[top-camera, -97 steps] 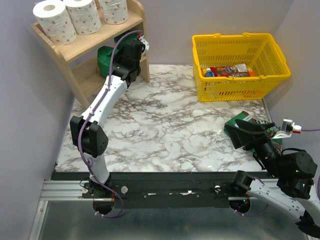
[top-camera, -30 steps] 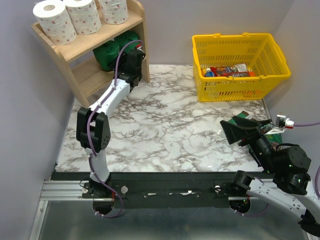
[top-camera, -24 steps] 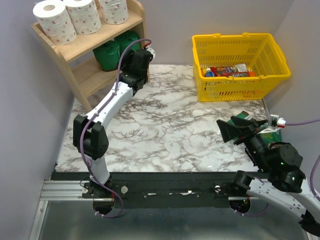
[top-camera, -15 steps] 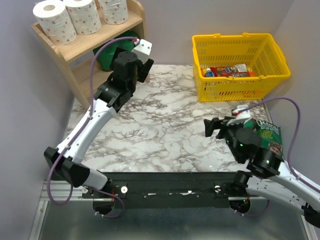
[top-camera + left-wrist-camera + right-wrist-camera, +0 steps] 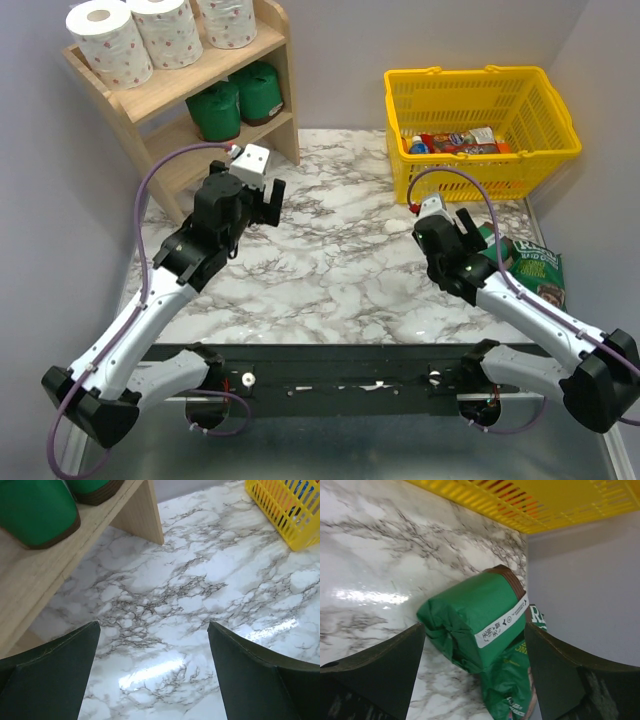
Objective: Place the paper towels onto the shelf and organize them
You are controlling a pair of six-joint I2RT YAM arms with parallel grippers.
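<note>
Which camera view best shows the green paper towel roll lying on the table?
The right wrist view: the green roll lies on its side, unobstructed, by the flat green packet. In the top view the right arm mostly hides it; the left wrist view misses it.

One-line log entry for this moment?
left gripper open, empty | right gripper open, facing third green roll on table | shelf: three white rolls top, two green rolls below

Pink-spotted white rolls (image 5: 110, 45), green rolls (image 5: 216, 110) w/ brown ends, yellow basket (image 5: 470, 178).
</note>
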